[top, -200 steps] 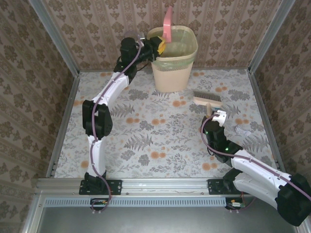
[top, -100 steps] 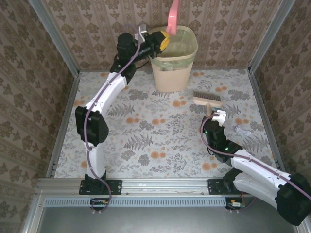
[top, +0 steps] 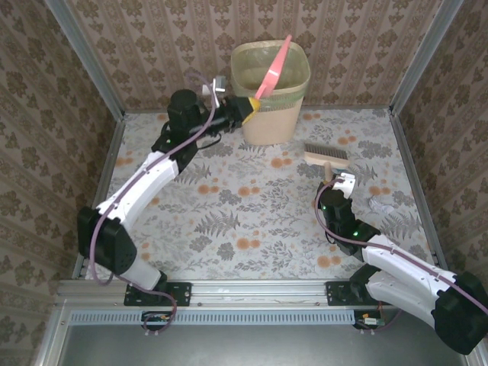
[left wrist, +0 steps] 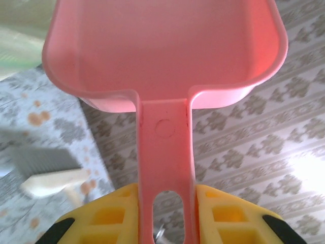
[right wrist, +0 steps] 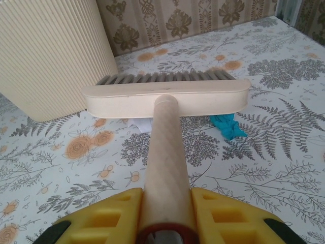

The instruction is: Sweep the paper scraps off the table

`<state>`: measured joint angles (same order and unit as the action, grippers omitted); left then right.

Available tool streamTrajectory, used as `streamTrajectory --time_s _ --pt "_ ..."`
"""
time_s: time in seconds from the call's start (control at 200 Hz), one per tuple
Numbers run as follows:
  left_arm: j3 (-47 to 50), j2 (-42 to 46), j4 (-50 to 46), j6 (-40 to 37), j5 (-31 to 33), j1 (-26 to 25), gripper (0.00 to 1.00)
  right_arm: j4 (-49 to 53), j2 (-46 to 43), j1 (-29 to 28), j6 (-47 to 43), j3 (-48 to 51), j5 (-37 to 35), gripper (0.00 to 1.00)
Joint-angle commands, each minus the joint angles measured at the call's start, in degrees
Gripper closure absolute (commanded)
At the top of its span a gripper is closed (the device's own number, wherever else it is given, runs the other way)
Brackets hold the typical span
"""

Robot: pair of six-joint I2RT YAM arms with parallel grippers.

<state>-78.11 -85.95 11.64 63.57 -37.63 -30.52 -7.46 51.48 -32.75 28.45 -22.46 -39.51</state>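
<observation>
My left gripper (top: 248, 109) is shut on the handle of the pink dustpan (top: 274, 67), which slants up over the front rim of the beige bin (top: 271, 114). In the left wrist view the dustpan (left wrist: 162, 56) shows a bare pink inside, with its handle between the yellow fingers (left wrist: 96, 218). My right gripper (top: 335, 183) is shut on the brush (top: 325, 155) handle. The brush head (right wrist: 167, 96) is held above the table (top: 229, 221). Beneath the brush head lie a teal paper scrap (right wrist: 227, 125) and a white one (right wrist: 143, 124). Another white scrap (top: 379, 204) lies right of the right arm.
The bin (right wrist: 51, 56) stands at the back centre against the brown patterned wall, a little left of the brush. Aluminium rails (top: 103, 191) frame the table on all sides. Both arm bases sit on the near rail.
The left arm has drawn back toward the near rail from above the bin. The dustpan has tipped from upright to slanting right. The right arm and brush have not moved.
</observation>
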Motion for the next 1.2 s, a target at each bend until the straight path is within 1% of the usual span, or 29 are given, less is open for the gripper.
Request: streamTrajectory --time_s 0.0,0.135,0.23,0.375,0.475,0.53,0.59,0.645,0.79,0.905,0.96,0.97,1.015,1.095,1.195 --pt "6.54 7.13 -3.6 -10.97 4.89 -0.58 1.0 -0.64 -1.12 0.32 -0.06 -1.81 -2.77 1.0" --pt "18.56 15.28 -7.24 -16.21 11.73 -0.33 1.0 -0.03 -1.94 0.41 -0.06 -1.89 -2.94 1.0" --pt "25.83 19.9 -8.65 -18.0 14.33 -0.06 1.0 0.29 -2.34 0.49 0.12 -1.8 -3.44 1.0" --pt "34.4 25.83 -11.86 -20.54 17.36 0.09 1.0 2.45 -3.11 0.78 1.45 -2.4 -4.49 1.0" --pt "39.41 29.69 -15.93 -22.78 22.3 -0.06 1.0 4.49 -4.0 0.84 2.45 -3.03 -5.35 1.0" --pt "42.87 31.09 -16.21 -22.98 24.3 -0.1 1.0 5.74 -4.5 0.89 3.66 -3.29 -6.52 1.0" --pt "45.76 31.45 -16.38 -23.56 25.0 -0.45 1.0 6.55 -4.48 1.02 4.72 -3.46 -7.95 1.0" --pt "47.59 30.96 -16.35 -24.77 25.83 -1.42 1.0 9.62 -4.18 1.23 7.54 -4.68 -10.0 1.0" --pt "49.41 27.95 -15.3 -29.73 30.5 -6.18 1.0 18.55 -1.76 2.18 13.45 -9.62 -13.44 1.0" --pt "47.32 25.27 -16.0 -32.43 32.51 -11.08 1.0 25.05 1.46 3.3 15.19 -15.02 -11.6 1.0" --pt "45.88 23.85 -17.28 -34.06 34.8 -14.1 1.0 28.3 2.77 4.03 16.16 -17.85 -10.94 1.0" --pt "45.57 23.58 -17.62 -34.29 35.23 -14.65 1.0 28.82 2.99 4.26 16.37 -18.31 -9.49 1.0" --pt "44.38 22.25 -18.59 -35.2 36.73 -16.65 1.0 30.97 4.02 5.21 17.12 -20.27 -7.15 1.0" --pt "43.05 19.85 -18.76 -36.12 37.03 -19.0 1.0 33.83 5.88 7.38 17.45 -23.64 -2.55 1.0" --pt "41.35 16.61 -19.28 -37.19 37.02 -21.16 1.0 35.71 8.73 10.39 14.66 -28.17 4.45 1.0"
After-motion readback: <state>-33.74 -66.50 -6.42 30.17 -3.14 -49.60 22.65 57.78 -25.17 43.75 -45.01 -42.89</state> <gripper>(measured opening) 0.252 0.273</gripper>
